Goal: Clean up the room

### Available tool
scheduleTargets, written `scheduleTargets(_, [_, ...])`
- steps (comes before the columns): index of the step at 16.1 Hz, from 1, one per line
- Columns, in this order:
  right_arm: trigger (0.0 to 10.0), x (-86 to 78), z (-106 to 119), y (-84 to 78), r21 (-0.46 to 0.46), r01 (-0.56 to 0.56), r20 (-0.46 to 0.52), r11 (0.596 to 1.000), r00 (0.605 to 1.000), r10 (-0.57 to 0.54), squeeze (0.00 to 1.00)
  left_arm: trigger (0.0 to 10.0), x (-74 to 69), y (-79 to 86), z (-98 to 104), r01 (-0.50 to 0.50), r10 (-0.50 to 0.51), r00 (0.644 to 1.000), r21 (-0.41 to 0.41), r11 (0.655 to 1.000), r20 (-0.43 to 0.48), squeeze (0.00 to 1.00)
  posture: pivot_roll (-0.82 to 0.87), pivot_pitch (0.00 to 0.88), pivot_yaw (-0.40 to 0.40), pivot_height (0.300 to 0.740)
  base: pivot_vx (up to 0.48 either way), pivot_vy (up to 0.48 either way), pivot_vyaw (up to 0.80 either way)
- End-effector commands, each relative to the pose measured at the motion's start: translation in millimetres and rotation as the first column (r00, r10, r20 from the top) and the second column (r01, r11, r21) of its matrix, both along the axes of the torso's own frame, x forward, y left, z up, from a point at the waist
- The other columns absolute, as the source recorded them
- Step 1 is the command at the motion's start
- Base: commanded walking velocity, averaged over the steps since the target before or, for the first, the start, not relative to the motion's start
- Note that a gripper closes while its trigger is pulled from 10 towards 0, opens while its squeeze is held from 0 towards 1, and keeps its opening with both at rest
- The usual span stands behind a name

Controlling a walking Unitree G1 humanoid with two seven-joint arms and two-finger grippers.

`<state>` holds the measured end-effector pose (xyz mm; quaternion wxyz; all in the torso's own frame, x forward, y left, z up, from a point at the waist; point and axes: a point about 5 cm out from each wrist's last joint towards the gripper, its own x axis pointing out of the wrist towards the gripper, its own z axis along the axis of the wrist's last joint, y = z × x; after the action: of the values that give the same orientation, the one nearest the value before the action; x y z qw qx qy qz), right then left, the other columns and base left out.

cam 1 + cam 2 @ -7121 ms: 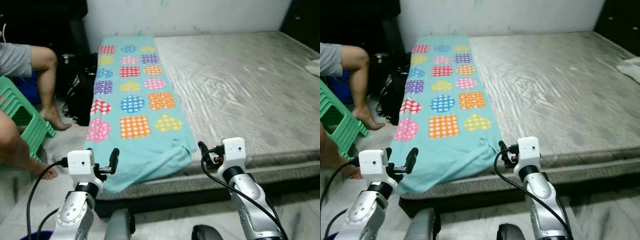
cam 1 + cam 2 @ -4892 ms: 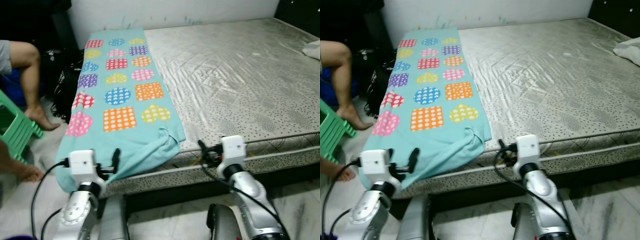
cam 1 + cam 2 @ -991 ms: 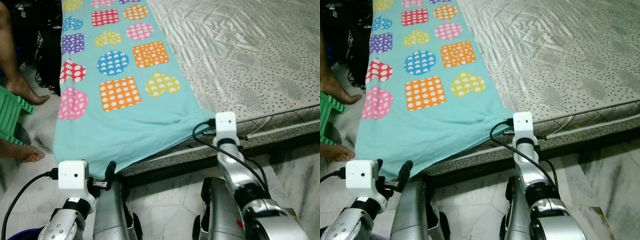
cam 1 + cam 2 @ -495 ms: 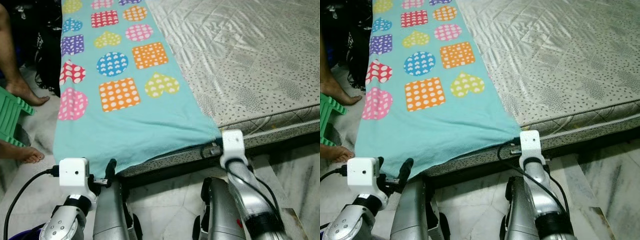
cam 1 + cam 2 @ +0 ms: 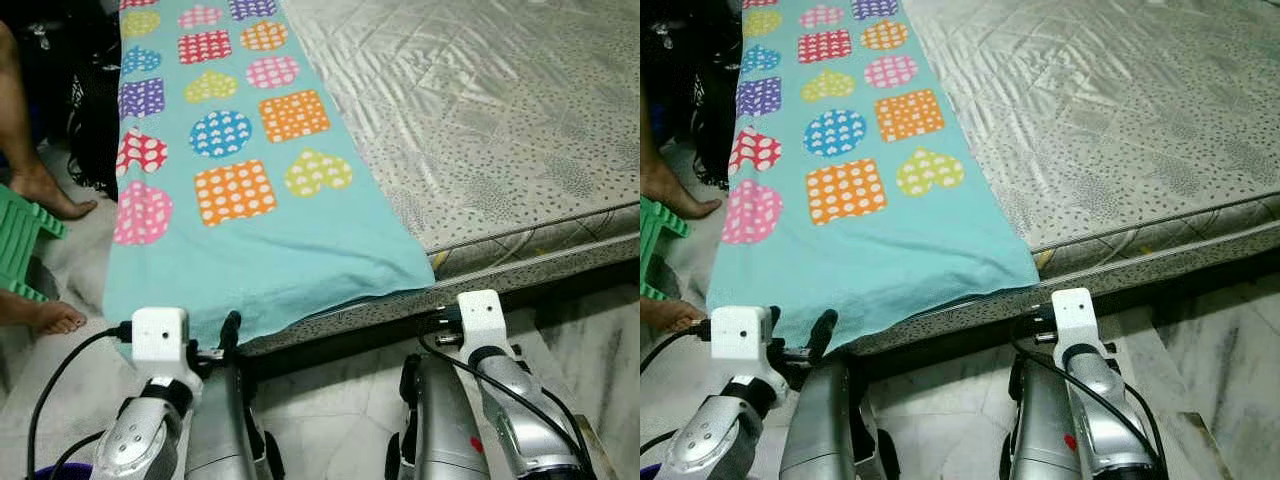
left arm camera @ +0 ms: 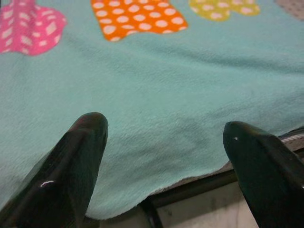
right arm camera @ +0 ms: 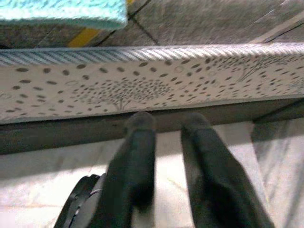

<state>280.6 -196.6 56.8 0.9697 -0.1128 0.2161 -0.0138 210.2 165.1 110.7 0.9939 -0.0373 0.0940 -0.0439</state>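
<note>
Turquoise fleece blanket w/ coloured polka-dot hearts & squares lies as a long strip along the left side of the grey quilted mattress, its long axis running away from the robot, near end draped over the bed's front edge. Left gripper sits just in front of that hanging hem; in the left wrist view its black fingers are wide apart w/ the hem straight ahead between them, not yet touching. Right gripper is near the blanket's right corner but lower, facing the mattress side, fingers close together, nearly shut, holding nothing. Left arm is nearer the cloth; a short reach forward should pinch the hem. Person's bare foot & green plastic stool at left.
</note>
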Motion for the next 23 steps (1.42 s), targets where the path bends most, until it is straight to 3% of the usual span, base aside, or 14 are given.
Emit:
scheduleTargets(1, [10.0, -0.1, 4.9, 0.8, 0.001, -0.001, 0.01, 1.0, 1.0, 0.001, 1.0, 10.0, -1.7, 4.0, -4.7, -0.009, 0.009, 1.0, 0.014, 1.0, -0.015, 0.0, 0.05, 0.167, 0.071, 0.533, 0.0, 0.0, 0.0])
scheduleTargets(4, [10.0, 7.1, 34.2, 4.0, 0.091, 0.003, 0.216, 0.996, 0.976, -0.023, 1.0, 10.0, 4.5, 4.3, -5.1, -0.016, 0.016, 1.0, 0.007, 1.0, 0.012, 0.0, 0.02, 0.116, 0.065, 0.533, 0.0, 0.0, 0.0])
scheduleTargets(7, [10.0, 1.0, 43.0, 26.4, 0.25, -0.115, 0.286, 0.961, 0.957, 0.04, 1.0, 10.0, 16.9, 1.0, -5.1, -0.006, 0.006, 0.999, 0.007, 1.0, 0.043, 0.0, 0.0, 0.047, 0.064, 0.533, 0.0, 0.0, 0.0])
scheduleTargets(9, [10.0, -0.1, 45.9, 35.8, 0.332, -0.133, 0.316, 0.934, 0.949, 0.023, 1.0, 10.0, 24.9, 1.8, -7.6, -0.006, 0.006, 0.998, 0.008, 1.0, 0.055, 0.0, -0.02, 0.008, 0.068, 0.533, 0.0, 0.0, 0.0])
scheduleTargets(19, [10.0, 19.2, 53.3, 23.0, 0.328, -0.036, 0.384, 0.944, 0.918, -0.098, 1.0, 10.0, 52.3, 4.9, -21.9, -0.03, 0.028, 0.994, 0.022, 0.999, 0.102, 0.0, -0.06, 0.0, 0.069, 0.533, 0.0, 0.0, 0.0])
scheduleTargets(20, [10.0, 21.7, 55.6, 24.3, 0.336, -0.044, 0.394, 0.941, 0.914, -0.098, 0.0, 10.0, 54.4, 5.1, -21.8, -0.038, 0.036, 0.993, 0.019, 0.999, 0.11, 0.0, -0.06, 0.0, 0.073, 0.533, 0.0, 0.0, 0.0])
scheduleTargets(23, [10.0, 32.0, 70.7, 26.6, 0.335, -0.079, 0.459, 0.939, 0.884, -0.089, 0.0, 10.0, 59.9, 4.0, -22.0, -0.03, 0.028, 0.991, 0.018, 0.999, 0.128, 0.0, -0.08, 0.0, 0.083, 0.533, 0.0, 0.0, 0.0])
